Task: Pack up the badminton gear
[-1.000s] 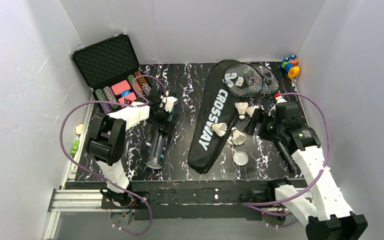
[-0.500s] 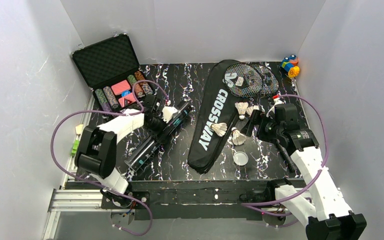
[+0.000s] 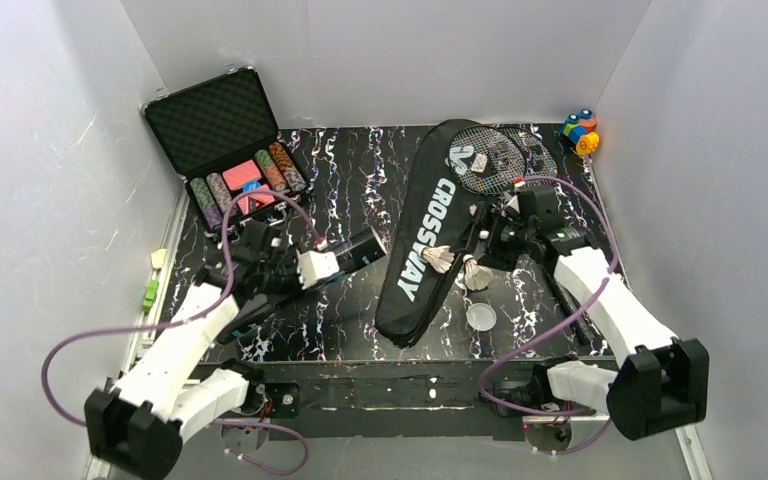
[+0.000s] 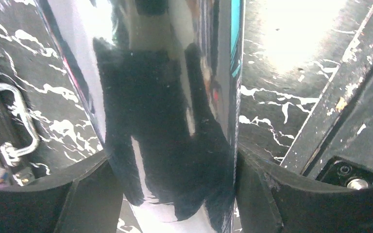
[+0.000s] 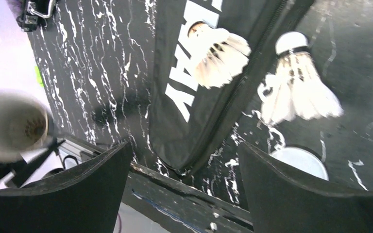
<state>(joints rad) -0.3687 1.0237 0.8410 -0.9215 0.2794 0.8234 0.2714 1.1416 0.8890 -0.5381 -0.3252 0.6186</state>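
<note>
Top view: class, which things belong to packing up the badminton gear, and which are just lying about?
Belongs to the job: rackets, shuttlecocks, tube, round lid, bag.
Just lying about: poker chip case, toy blocks.

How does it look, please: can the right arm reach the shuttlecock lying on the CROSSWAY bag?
Probably yes: its open pincer hovers just above that shuttlecock, with nothing between them.

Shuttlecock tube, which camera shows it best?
Top external: most of the shuttlecock tube shows, slanted in the left gripper. Left wrist gives only a close-up of its middle; right wrist catches a blurred round mouth, probably its open end.
</note>
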